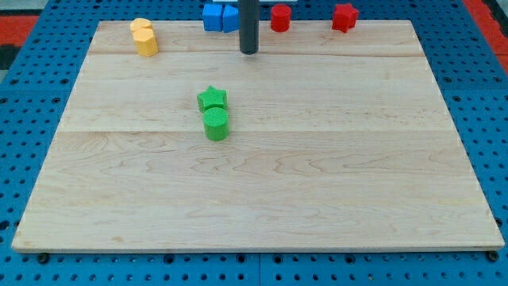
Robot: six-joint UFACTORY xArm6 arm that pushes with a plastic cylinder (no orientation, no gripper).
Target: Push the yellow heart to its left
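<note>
Two yellow blocks touch at the board's top left: one at the edge and one just below it. Which of them is the heart cannot be made out. My tip rests on the board near the top middle, well to the right of the yellow blocks and just below and to the right of the blue blocks. It touches no block.
Two blue blocks sit together at the top edge, left of the rod. A red cylinder and a red star lie at the top right. A green star touches a green cylinder left of centre. The wooden board lies on a blue pegboard.
</note>
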